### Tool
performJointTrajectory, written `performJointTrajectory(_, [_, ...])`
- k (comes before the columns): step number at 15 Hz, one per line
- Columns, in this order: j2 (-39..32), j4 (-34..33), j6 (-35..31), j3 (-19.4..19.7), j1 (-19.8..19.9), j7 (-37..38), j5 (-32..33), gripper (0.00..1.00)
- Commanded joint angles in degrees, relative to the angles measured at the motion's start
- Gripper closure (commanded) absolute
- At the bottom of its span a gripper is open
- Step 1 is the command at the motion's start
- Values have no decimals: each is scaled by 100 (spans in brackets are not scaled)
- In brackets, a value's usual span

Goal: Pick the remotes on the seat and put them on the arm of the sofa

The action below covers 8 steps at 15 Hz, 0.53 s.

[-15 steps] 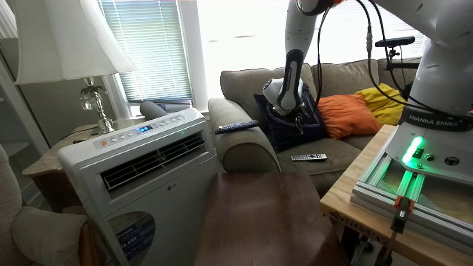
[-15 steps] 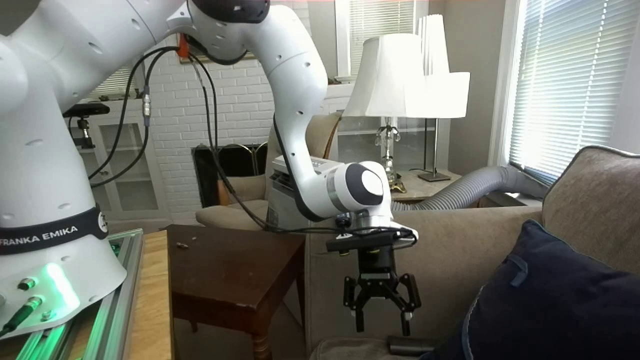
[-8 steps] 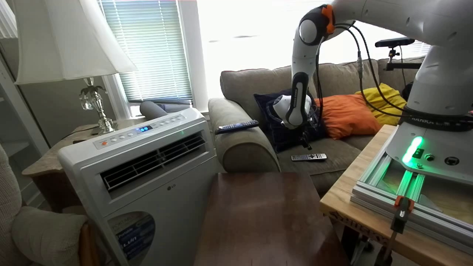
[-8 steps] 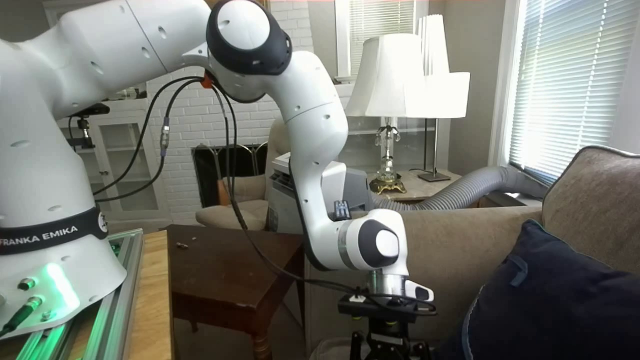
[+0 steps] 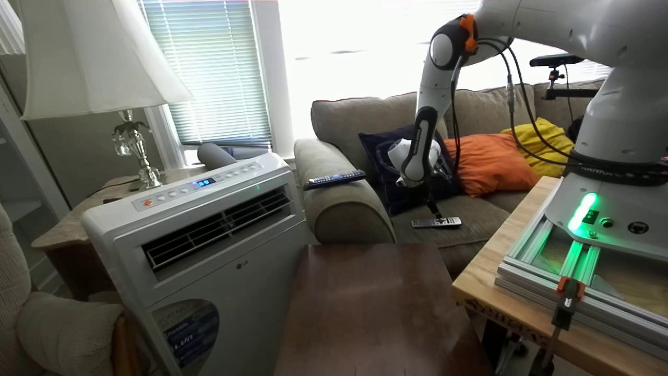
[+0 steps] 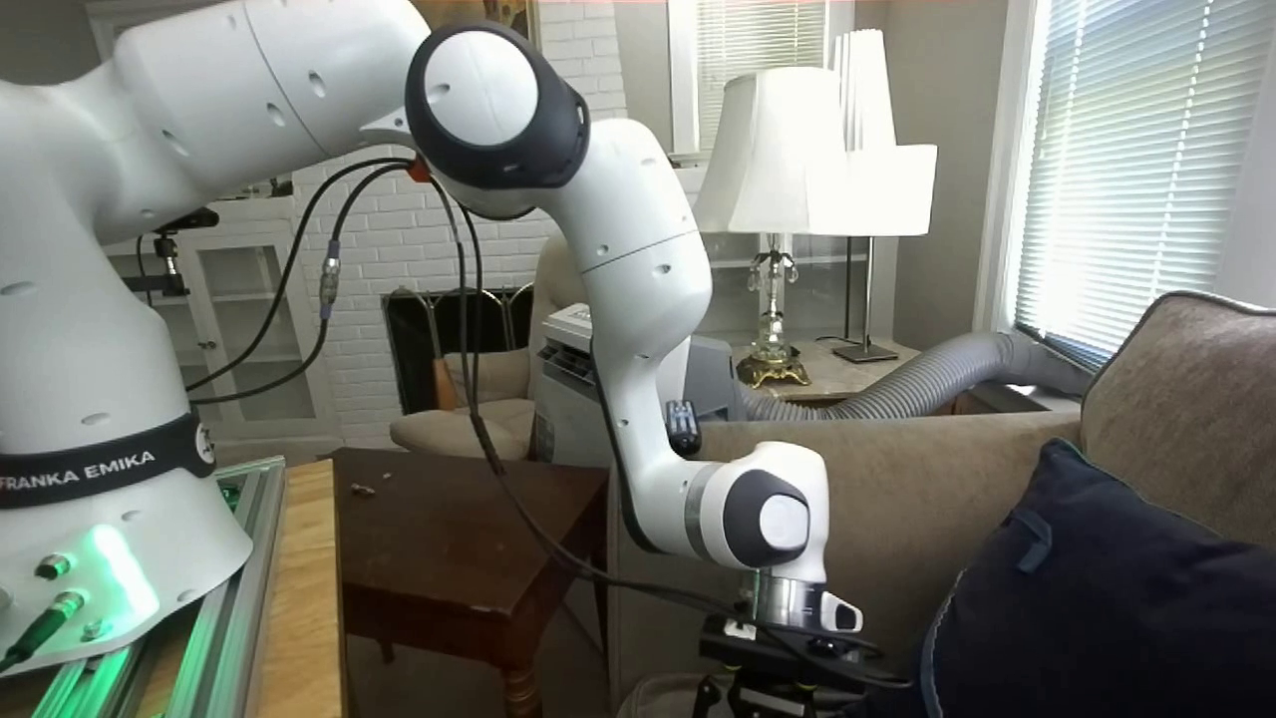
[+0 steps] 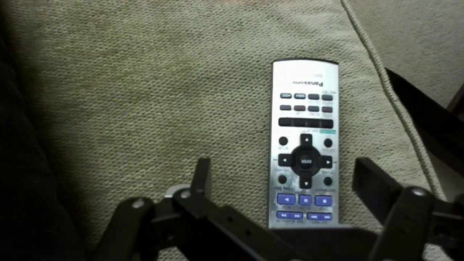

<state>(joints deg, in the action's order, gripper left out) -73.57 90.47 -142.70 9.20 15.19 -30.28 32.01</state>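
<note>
In the wrist view, a silver remote (image 7: pixel 304 145) lies face up on the seat (image 7: pixel 163 108), running from twelve to six o'clock. The black gripper (image 7: pixel 282 174) stands at six o'clock, its jaws spread wide with nothing in their hold — one to each side of the remote, presumably to close across its narrow width. The remote lies nearer the three o'clock jaw, so closing might nudge it sideways unless the gripper is centred first.

In an exterior view, a dark remote (image 5: pixel 335 179) rests crosswise on the arm of the sofa (image 5: pixel 342 206), at ten o'clock from the silver one — so part of the task looks done, and the curved top beyond it, toward eleven o'clock, could probably take this one too.
</note>
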Motion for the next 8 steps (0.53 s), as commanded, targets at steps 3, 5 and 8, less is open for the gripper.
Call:
performJointTrajectory(3, [-265, -370, 237, -126, 53, -242, -240, 0])
performJointTrajectory(5, [-333, -418, 177, -133, 65, -176, -333, 0])
performJointTrajectory(8, [-450, -583, 174, -116, 97, -214, -469, 0])
